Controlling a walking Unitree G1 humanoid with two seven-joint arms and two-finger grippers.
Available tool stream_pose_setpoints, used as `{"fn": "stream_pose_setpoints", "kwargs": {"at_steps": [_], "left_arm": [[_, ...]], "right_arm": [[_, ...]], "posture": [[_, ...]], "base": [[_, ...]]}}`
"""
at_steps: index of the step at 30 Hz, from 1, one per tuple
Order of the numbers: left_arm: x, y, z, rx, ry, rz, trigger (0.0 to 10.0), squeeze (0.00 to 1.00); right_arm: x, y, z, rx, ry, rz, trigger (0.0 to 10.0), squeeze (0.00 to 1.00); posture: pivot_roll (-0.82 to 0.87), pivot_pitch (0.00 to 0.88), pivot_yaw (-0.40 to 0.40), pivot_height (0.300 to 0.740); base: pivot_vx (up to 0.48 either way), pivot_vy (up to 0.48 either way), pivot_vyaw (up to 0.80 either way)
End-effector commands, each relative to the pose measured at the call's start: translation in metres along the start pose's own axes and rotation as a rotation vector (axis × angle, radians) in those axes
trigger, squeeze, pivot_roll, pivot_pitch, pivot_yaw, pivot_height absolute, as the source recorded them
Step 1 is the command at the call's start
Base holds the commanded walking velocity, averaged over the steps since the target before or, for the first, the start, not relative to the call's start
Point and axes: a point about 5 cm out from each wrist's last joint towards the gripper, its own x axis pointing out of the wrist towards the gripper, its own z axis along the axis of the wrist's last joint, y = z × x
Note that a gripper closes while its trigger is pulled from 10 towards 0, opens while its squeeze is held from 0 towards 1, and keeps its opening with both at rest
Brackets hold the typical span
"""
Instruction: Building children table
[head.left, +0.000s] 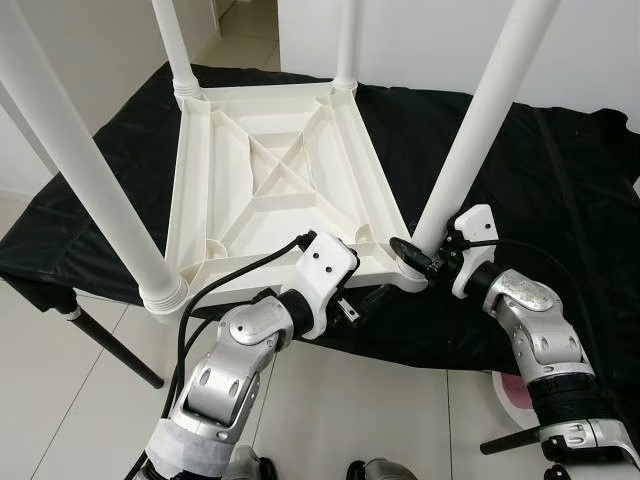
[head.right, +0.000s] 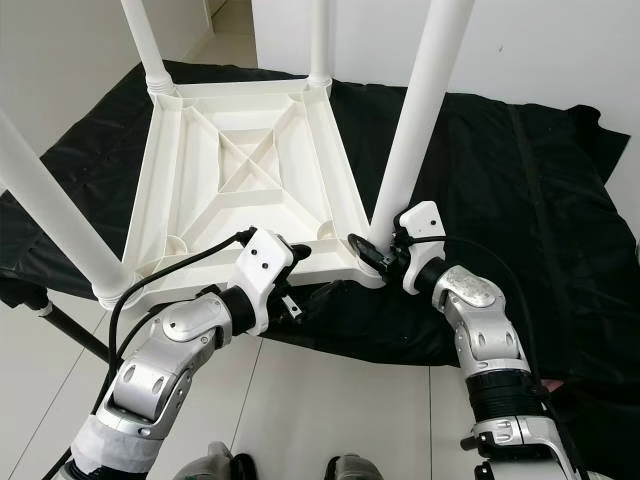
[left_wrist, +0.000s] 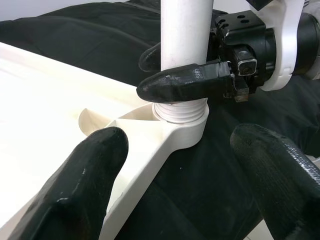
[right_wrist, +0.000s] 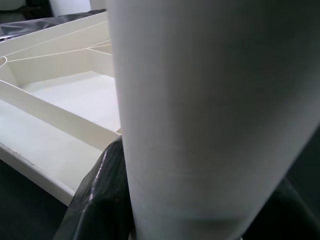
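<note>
Left eye view: the upturned white plastic ribbed tabletop (head.left: 270, 170) fills the frame's centre on black cloth (head.left: 560, 190), all four legs standing. The right gripper (head.left: 414, 256) clasps the near-right white tubular leg (head.left: 480, 120) above its socket, threads showing; the left gripper (left_wrist: 180, 165) hovers spread wide. Judged nearly done.

The white plastic table (head.left: 270, 180) lies upside down on a black sheet (head.left: 520, 170), its four round legs (head.left: 480, 120) standing upright.
</note>
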Motion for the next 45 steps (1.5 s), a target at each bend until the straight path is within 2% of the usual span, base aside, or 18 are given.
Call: {"fn": "stream_pose_setpoints", "kwargs": {"at_steps": [1,2,3,4,10,13,15,18,21,23,24,32,33,35,36,41,42,45], "left_arm": [[0.0,0.003,0.004,0.003,-0.01,0.063,10.0,0.0],[0.0,0.003,0.004,0.003,-0.01,0.063,10.0,0.0],[0.0,0.003,0.005,0.002,-0.01,0.063,10.0,0.0],[0.0,0.003,0.005,0.002,-0.01,0.061,10.0,0.0],[0.0,0.002,0.005,-0.004,-0.012,0.061,10.0,0.0],[0.0,0.001,0.005,-0.005,-0.014,0.061,10.0,0.0],[0.0,0.001,0.004,-0.01,-0.012,0.064,10.0,0.0],[0.0,0.001,0.004,-0.011,-0.012,0.065,10.0,0.0],[0.001,0.003,0.005,-0.018,-0.014,0.074,10.0,0.0],[0.001,0.003,0.005,-0.018,-0.014,0.074,10.0,0.0],[0.001,0.005,0.006,-0.015,-0.017,0.08,10.0,0.0],[-0.002,0.008,0.008,-0.013,-0.016,0.096,10.0,0.0],[-0.002,0.008,0.008,-0.013,-0.016,0.097,10.0,0.0],[-0.002,0.008,0.008,-0.013,-0.016,0.097,10.0,0.0],[-0.003,0.009,0.008,-0.013,-0.016,0.099,10.0,0.0],[-0.004,0.01,0.008,-0.01,-0.016,0.11,10.0,0.0],[-0.004,0.01,0.008,-0.009,-0.016,0.112,10.0,0.0],[-0.004,0.01,0.007,-0.01,-0.017,0.112,10.0,0.0]], "right_arm": [[0.002,0.004,-0.003,-0.008,0.007,0.006,0.0,0.0],[0.002,0.004,-0.003,-0.008,0.007,0.006,0.0,0.0],[0.001,0.005,-0.002,-0.004,0.001,-0.001,1.4,0.0],[0.001,0.007,-0.001,0.007,-0.003,-0.016,10.0,0.0],[0.002,0.015,0.004,-0.001,-0.02,-0.104,10.0,0.0],[0.004,0.026,0.007,0.013,-0.038,-0.153,10.0,0.0],[0.01,0.044,0.011,0.081,-0.059,-0.302,10.0,0.0],[0.011,0.047,0.012,0.104,-0.064,-0.33,10.0,0.0],[0.015,0.059,0.013,0.117,-0.055,-0.491,10.0,0.0],[0.015,0.059,0.013,0.117,-0.055,-0.491,10.0,0.0],[0.015,0.063,0.012,0.128,-0.035,-0.614,10.0,0.0],[0.02,0.076,0.017,0.162,-0.037,-0.61,10.0,0.0],[0.02,0.075,0.017,0.168,-0.04,-0.61,10.0,0.78],[0.02,0.075,0.017,0.168,-0.04,-0.61,10.0,0.78],[0.02,0.075,0.019,0.176,-0.051,-0.598,10.0,1.0],[0.017,0.062,0.022,0.166,-0.082,-0.542,10.0,1.0],[0.017,0.058,0.023,0.149,-0.087,-0.493,10.0,0.0],[0.017,0.053,0.024,0.138,-0.092,-0.415,10.0,0.0]], "posture": [[-0.11,0.084,0.023,0.74],[-0.11,0.084,0.023,0.74],[-0.11,0.089,0.022,0.74],[-0.12,0.093,0.023,0.74],[-0.13,0.113,0.022,0.74],[-0.13,0.115,0.024,0.74],[-0.14,0.121,0.027,0.74],[-0.14,0.121,0.027,0.74],[-0.14,0.123,0.029,0.74],[-0.14,0.123,0.029,0.74],[-0.14,0.123,0.029,0.74],[-0.12,0.121,0.031,0.74],[-0.12,0.121,0.031,0.74],[-0.12,0.121,0.031,0.74],[-0.11,0.114,0.031,0.74],[-0.1,0.097,0.022,0.74],[-0.09,0.091,0.02,0.74],[-0.09,0.091,0.02,0.74]], "base": [[0.0,0.0,0.0],[0.0,0.0,0.0],[0.0,0.0,0.0],[0.0,0.0,0.0],[0.0,0.0,0.0],[0.0,0.0,0.0],[0.0,0.0,0.0],[0.0,0.0,0.0],[0.0,0.0,0.0],[0.0,0.0,0.0],[0.0,0.0,0.0],[0.0,0.0,0.0],[0.0,0.0,0.0],[0.0,0.0,0.0],[0.0,0.0,0.0],[0.0,0.0,0.0],[0.0,0.0,0.0],[0.0,0.0,0.0]]}}
